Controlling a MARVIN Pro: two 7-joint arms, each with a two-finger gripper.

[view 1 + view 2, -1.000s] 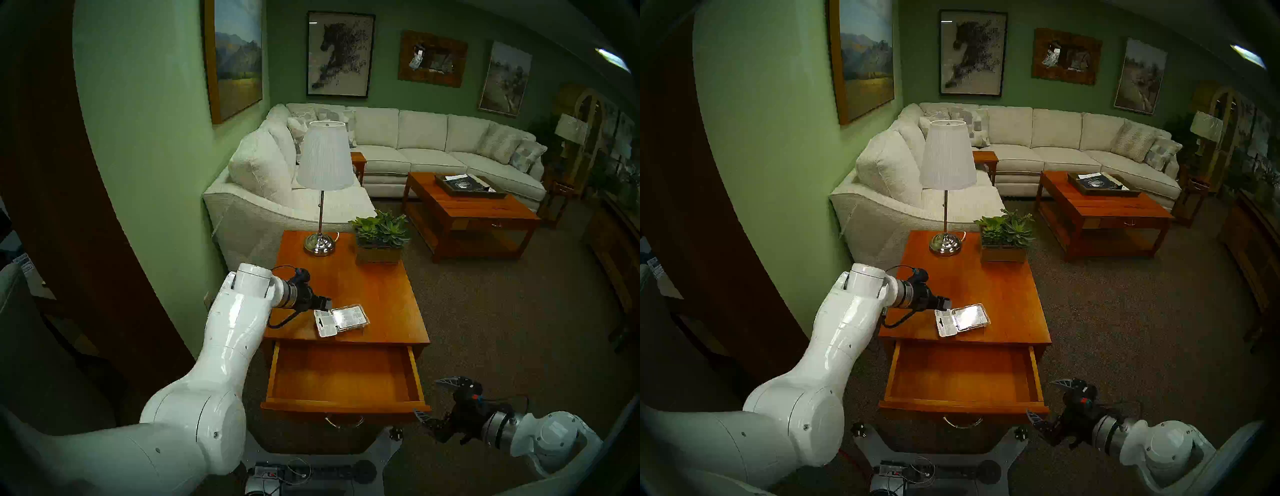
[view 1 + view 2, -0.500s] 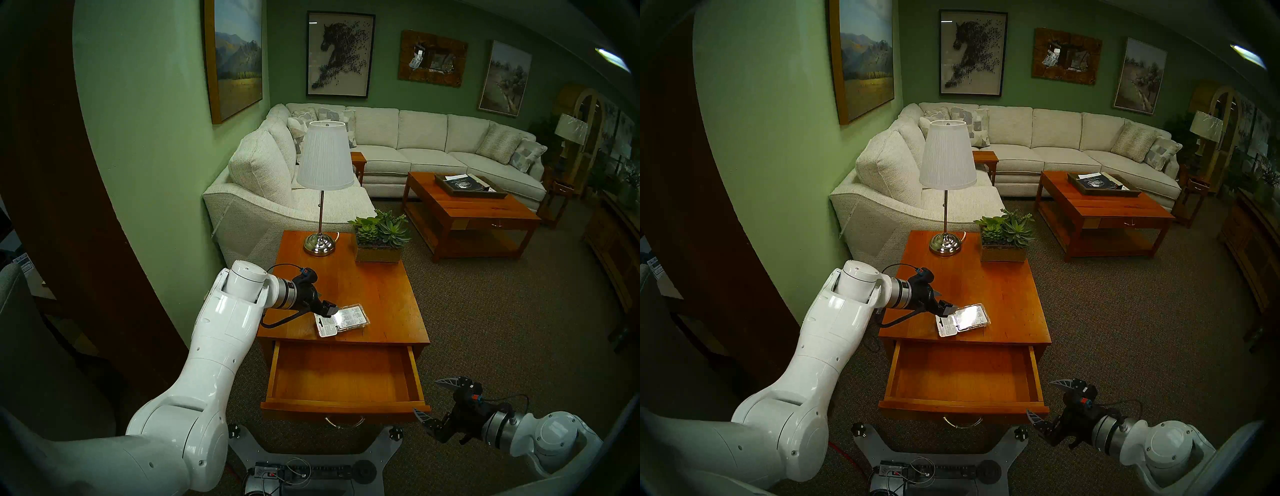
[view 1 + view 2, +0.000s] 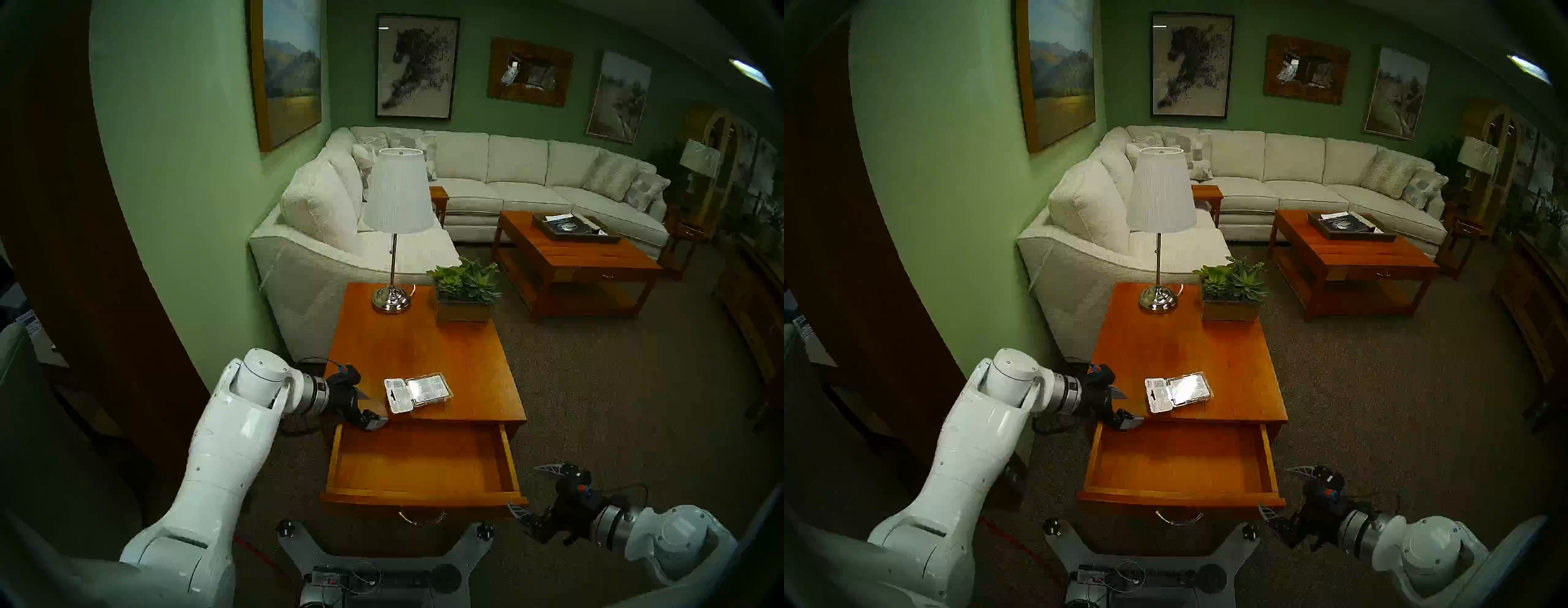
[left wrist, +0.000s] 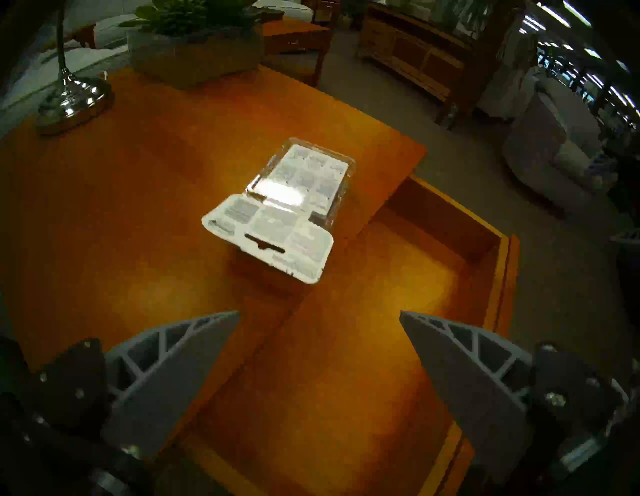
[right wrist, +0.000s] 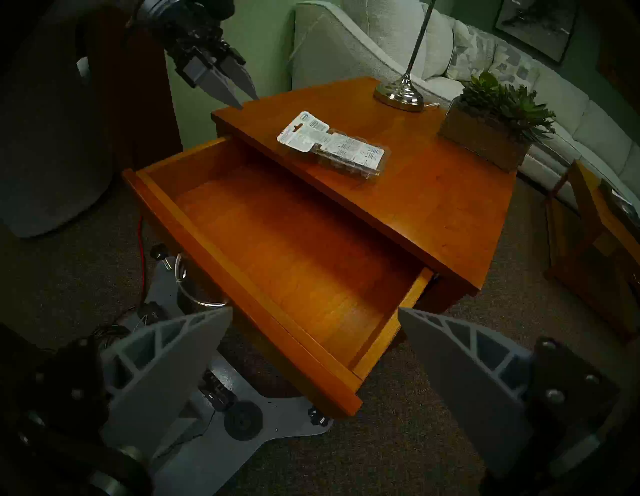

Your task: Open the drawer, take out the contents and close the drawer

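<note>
The drawer [image 3: 424, 460] stands pulled well out from the front of the orange-brown end table [image 3: 466, 361], its inside bare, its curved silvery handle [image 3: 422, 518] hanging at the middle of its front; the blister pack [image 3: 418, 391] lies flat on the tabletop just behind the table's front edge, left of centre, its white card end with the hang tab toward the left gripper and its clear bubble end away from it. The left gripper [image 3: 371, 409] hangs above the table's near left corner, where the drawer's back left corner meets the table edge; its fingers are spread wide and hold nothing; the pack lies just beside it, to the right and a little farther back, apart from both fingertips. In the left wrist view the blister pack [image 4: 280, 211] sits beyond the two spread grey fingers [image 4: 180, 367], centred between them but clear of them, with the open drawer [image 4: 450, 249] to its right. The right gripper [image 3: 532, 494] hovers off the drawer's front right corner, jaws wide apart and empty; well apart from the pack. At the far end of the table stand a lamp [image 3: 396, 229] and a succulent planter [image 3: 464, 293].
</note>
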